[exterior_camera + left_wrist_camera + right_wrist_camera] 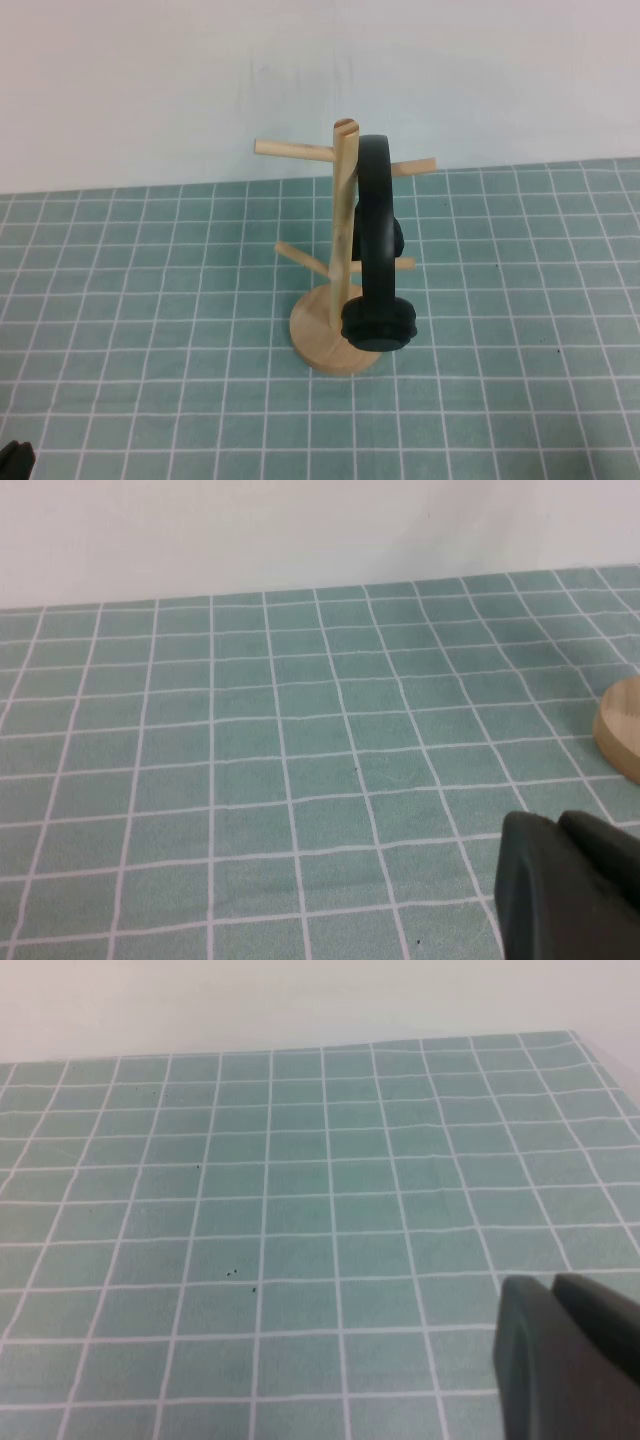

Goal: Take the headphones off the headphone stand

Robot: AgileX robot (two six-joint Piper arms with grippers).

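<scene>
My left gripper (560,880) sits parked low at the near corner of the green gridded cloth surface (150,350), well left of the light wooden tree-shaped headphone stand (340,250); whether its jaws are released or clenched, I cannot tell. The matte black over-ear headphones (376,250) hang by their headband from the stand's upper right peg. To free them cleanly, I judge I should grasp the headband and lift along the slanted peg. My right gripper (565,1355) waits well right of the stand, jaw state equally unclear.
</scene>
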